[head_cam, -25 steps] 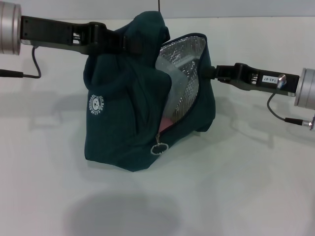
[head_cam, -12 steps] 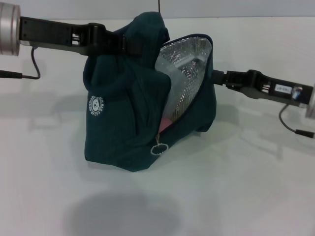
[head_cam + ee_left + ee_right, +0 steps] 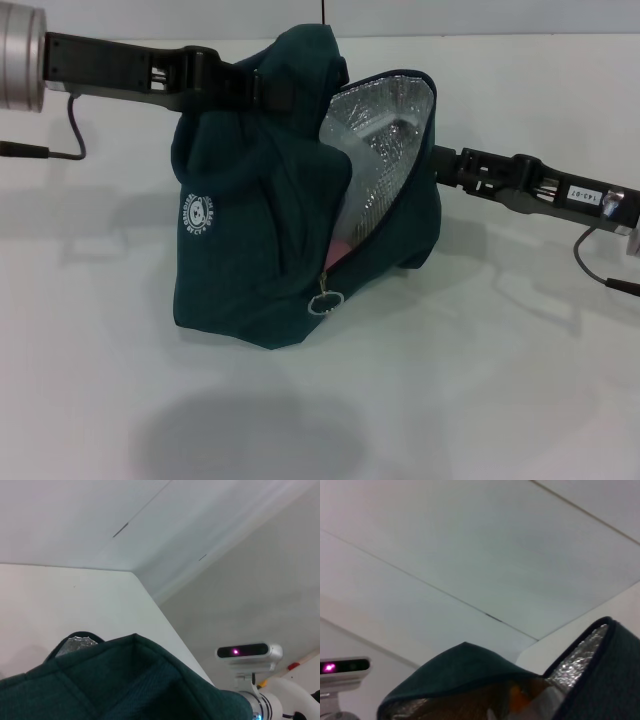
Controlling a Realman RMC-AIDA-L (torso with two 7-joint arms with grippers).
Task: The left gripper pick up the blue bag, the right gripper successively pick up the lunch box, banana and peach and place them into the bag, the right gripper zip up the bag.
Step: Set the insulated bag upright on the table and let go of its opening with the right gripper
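Holding the blue bag [image 3: 260, 230] up, left gripper [image 3: 268, 90] clamps its top; right gripper's [image 3: 440, 165] jaws hidden behind it; bag could slump shut.

The left end effector [image 3: 262, 90] reaches in flat from the far left, its black arm and silver wrist straight out and its claw closed on the top of the blue bag [image 3: 250, 260], while the right end effector [image 3: 445, 165] reaches in flat from the right, its claw tips hidden.
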